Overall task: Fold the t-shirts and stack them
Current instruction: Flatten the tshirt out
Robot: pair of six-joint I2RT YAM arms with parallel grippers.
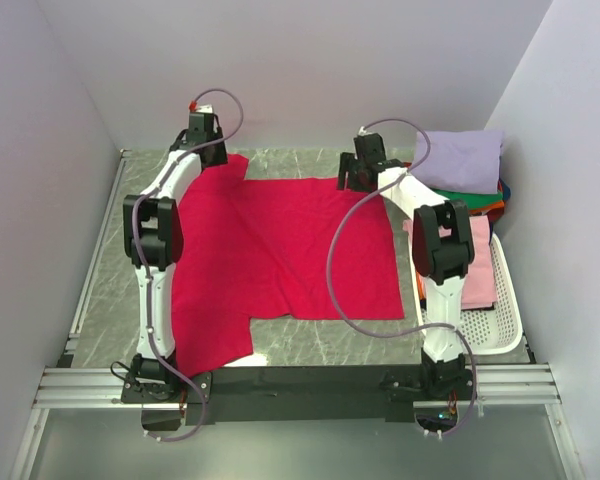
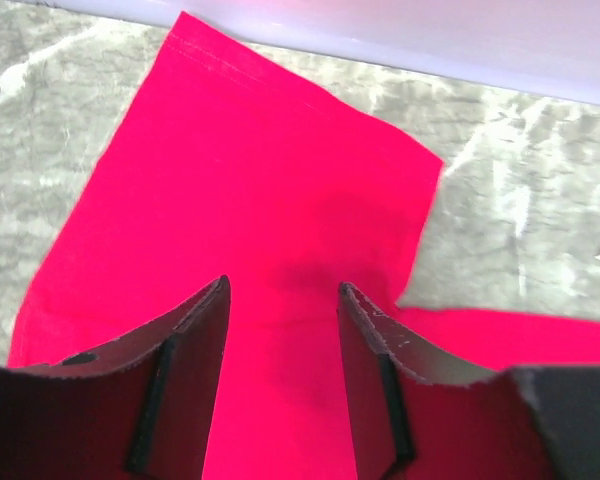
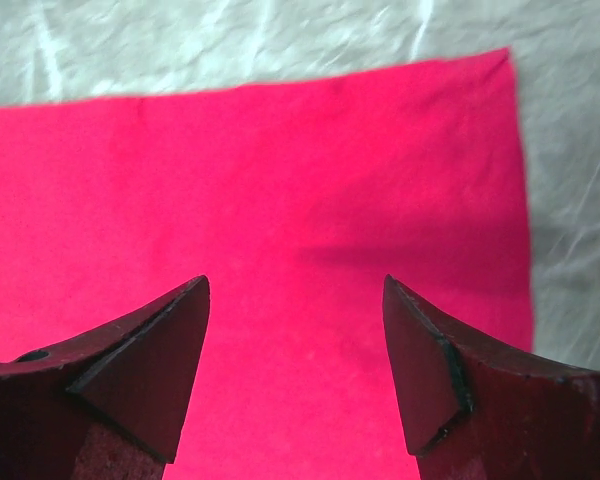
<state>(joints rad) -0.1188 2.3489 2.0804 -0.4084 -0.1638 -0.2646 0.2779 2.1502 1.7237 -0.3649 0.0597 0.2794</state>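
A large crimson-red t-shirt (image 1: pixel 280 250) lies spread flat on the grey marble table (image 1: pixel 110 270). Its far sleeve (image 2: pixel 270 170) reaches toward the back wall. My left gripper (image 1: pixel 202 140) hovers over that sleeve, open, its fingers (image 2: pixel 195 340) apart with only flat cloth showing between them. My right gripper (image 1: pixel 358 172) is above the shirt's far right corner (image 3: pixel 480 120), open and holding nothing. In the wrist views the left gripper (image 2: pixel 282 285) and the right gripper (image 3: pixel 295 282) each frame bare red cloth. More t-shirts sit at the right: a lavender one (image 1: pixel 458 158), a pink one (image 1: pixel 477 265), and orange, green and blue edges (image 1: pixel 492 205).
A white perforated basket (image 1: pixel 505 315) stands at the right edge holding the pink shirt. White walls close in the back and both sides. Bare marble shows left of the red shirt and along the near edge (image 1: pixel 320 345).
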